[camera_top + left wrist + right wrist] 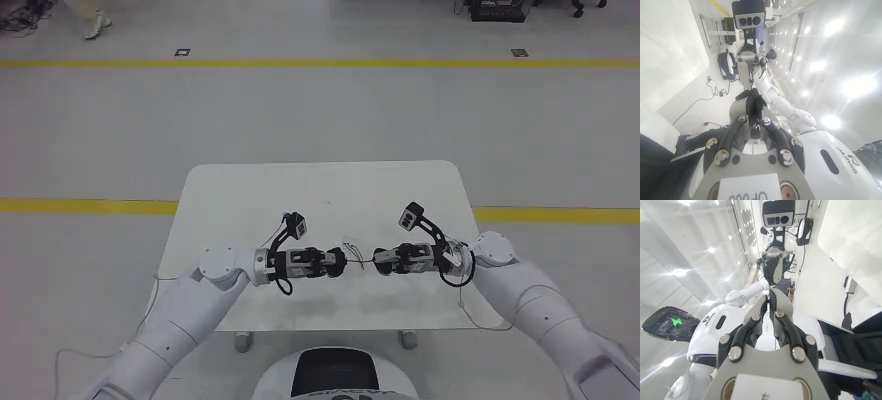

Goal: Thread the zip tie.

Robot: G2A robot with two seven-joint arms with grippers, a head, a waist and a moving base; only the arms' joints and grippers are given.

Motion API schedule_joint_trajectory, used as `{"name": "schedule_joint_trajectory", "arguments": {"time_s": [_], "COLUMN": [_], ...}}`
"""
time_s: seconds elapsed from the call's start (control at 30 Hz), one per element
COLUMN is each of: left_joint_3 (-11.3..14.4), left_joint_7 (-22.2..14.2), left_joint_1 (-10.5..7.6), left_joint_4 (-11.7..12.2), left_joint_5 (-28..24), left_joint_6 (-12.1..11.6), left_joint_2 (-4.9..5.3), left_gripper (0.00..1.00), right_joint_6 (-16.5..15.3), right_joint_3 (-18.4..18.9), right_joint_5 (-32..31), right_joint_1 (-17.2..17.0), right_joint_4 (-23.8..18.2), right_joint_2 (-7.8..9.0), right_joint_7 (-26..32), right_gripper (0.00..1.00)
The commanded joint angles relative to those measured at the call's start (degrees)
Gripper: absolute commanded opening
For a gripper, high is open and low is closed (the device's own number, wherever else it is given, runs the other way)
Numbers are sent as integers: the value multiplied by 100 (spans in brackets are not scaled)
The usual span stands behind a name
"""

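From above, your hands meet tip to tip over the white rectangular table (300,190). The thin dark plastic zip tie (352,246) runs nearly straight between them, its long axis running along the line from left hand (338,263) to right hand (380,261), so neither hand is nearer.

In the left wrist view, the left hand is pressed together, apparently pinching one end, with the right hand straight ahead.

In the right wrist view, the right hand is likewise clamped, apparently on the other end. You will need to feed along that shared line.

Several zip ties (352,247), one table (320,190).
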Motion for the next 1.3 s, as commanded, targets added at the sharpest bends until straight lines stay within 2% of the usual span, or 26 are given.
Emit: {"name": "schedule_joint_trajectory", "arguments": {"time_s": [0.0,0.07,0.1,0.13,0.17,0.47,0.9,1.07,1.27], "left_joint_3": [9,16,19,20,24,48,53,196,385], "left_joint_7": [18,53,65,96,136,337,362,460,576], "left_joint_1": [0,0,1,4,7,24,30,-11,-144], "left_joint_4": [-5,-15,-20,-21,-33,-84,-92,-188,-95], "left_joint_5": [13,39,43,41,44,129,125,107,20], "left_joint_6": [0,1,5,24,47,98,103,227,339], "left_joint_2": [4,9,11,13,15,33,31,-2,-66], "left_gripper": [0,0,15,47,100,100,100,100,100], "right_joint_6": [0,0,0,0,0,0,13,37,62], "right_joint_3": [3,9,12,16,24,45,35,141,197], "right_joint_5": [-4,-9,-8,-6,6,104,95,78,91], "right_joint_1": [-4,-9,-11,-14,-20,-47,-30,-145,-162], "right_joint_4": [3,9,11,13,12,11,-34,-155,-72], "right_joint_2": [0,0,0,-1,-2,-22,-42,-54,-115], "right_joint_7": [0,0,0,0,0,0,-84,-124,0], "right_gripper": [0,0,0,0,0,0,0,0,0]}}
